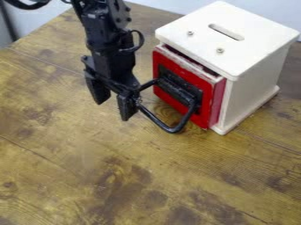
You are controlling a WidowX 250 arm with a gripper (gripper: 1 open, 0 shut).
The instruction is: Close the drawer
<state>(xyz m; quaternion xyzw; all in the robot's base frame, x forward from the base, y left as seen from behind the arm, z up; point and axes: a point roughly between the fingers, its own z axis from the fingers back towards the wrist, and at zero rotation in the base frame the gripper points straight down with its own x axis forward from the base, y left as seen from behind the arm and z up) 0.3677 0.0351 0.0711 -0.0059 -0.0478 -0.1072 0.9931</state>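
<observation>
Worn wooden bench (pixel 70 176) fills our view. We see the red drawer (pixel 200 95) toward its far right corner, front standing slightly proud of the white casing (pixel 241 53), wire handle (pixel 165 112) lying toward us. We cannot see inside. Our gripper (pixel 109 98), jaws wide and empty, hangs beside the handle; we should press the front squarely inward.

The little red drawer (pixel 186 88) sticks out a bit, tilted toward us. Its big black loop handle (pixel 165 110) lies flat, just right of the open pincer (pixel 108 98), nearly touching one finger.
</observation>
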